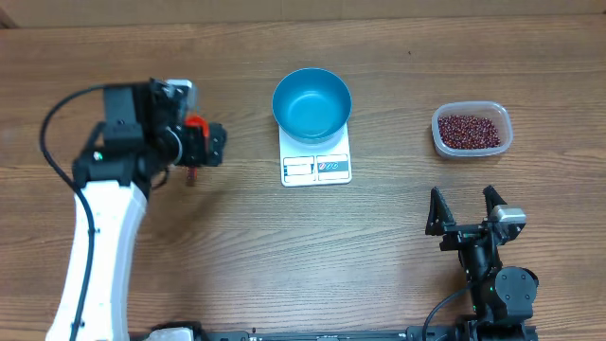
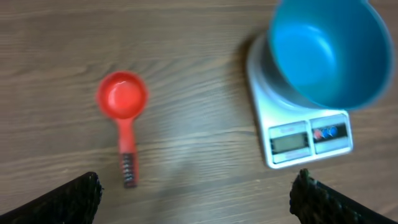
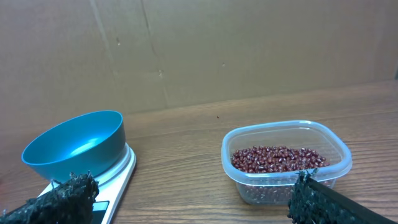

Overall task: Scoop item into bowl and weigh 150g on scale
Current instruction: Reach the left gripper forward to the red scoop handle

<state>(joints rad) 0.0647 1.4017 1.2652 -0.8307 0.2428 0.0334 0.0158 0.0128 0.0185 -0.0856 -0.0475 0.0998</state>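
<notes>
Progress close to nil, judging by the layout. Blue bowl (image 1: pixel 311 104) seated on the white scale (image 1: pixel 316 168) at mid-table, bare inside, not a bean in it. Beans (image 1: pixel 467 131) heaped in the clear plastic tub (image 1: pixel 506 142), well to the right of the scale. Red scoop (image 2: pixel 123 99) flat on the wood left of the scale, cup empty, lying under the left gripper (image 2: pixel 198 182) but untouched. Left jaws spread wide, holding nothing. Right gripper (image 1: pixel 464 206) near the table's front edge, short of the tub, jaws likewise wide apart and empty. Done so far: bowl in place on the scale, nothing more. Left to do: pick up the scoop, carry beans across in loads, watch the display, stop at the target weight. Display digits too blurred to read.
</notes>
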